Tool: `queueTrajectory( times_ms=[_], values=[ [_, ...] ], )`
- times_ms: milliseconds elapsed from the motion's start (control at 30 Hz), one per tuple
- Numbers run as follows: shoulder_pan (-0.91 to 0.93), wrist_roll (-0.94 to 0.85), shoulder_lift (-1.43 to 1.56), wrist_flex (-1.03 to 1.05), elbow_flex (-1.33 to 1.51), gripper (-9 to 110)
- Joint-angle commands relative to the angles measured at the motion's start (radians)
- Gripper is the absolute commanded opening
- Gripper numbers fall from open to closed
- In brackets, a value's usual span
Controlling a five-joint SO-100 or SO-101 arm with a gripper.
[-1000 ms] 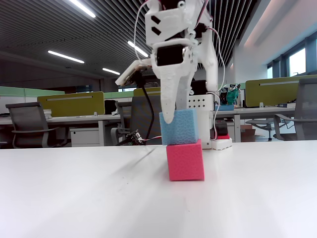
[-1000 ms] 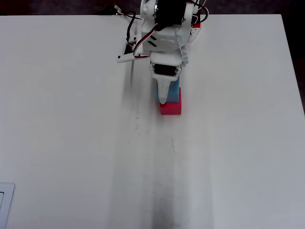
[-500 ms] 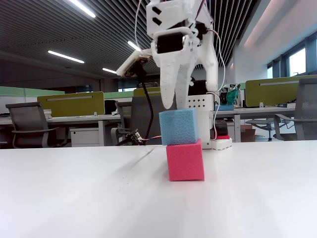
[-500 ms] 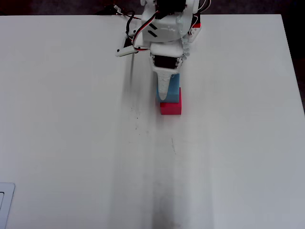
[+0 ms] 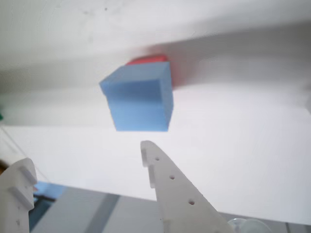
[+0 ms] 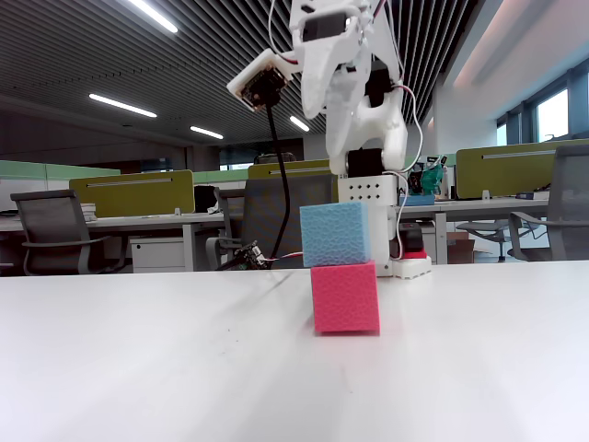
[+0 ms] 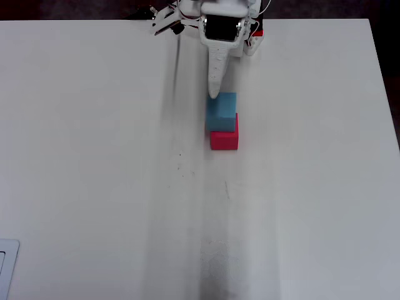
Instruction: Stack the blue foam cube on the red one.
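The gripper [image 6: 322, 87] hangs in the air above the stack and grips nothing; in the wrist view its two white fingers [image 5: 180, 194] stand spread apart, with the cubes beyond their tips. Directly below it in the fixed view, the blue foam cube [image 6: 336, 234] sits on top of the red one [image 6: 345, 296], resting squarely with its left edge slightly overhanging. In the overhead view the gripper's pointed finger tip [image 7: 214, 94] overlaps the blue cube's far edge. Both cubes stand on the white table [image 7: 94, 187], the red one touching its surface.
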Motion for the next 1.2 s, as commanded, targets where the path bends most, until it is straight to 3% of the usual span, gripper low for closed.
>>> queueTrajectory(
  times_ms=[0, 767, 1167],
  values=[
    [0.008, -0.018, 0.133, -0.002, 0.037, 26],
    [-0.098, -0.041, 0.584, -0.155, 0.442, 22],
    [-0.137, -0.055, 0.641, -0.156, 0.537, 21]
  ],
)
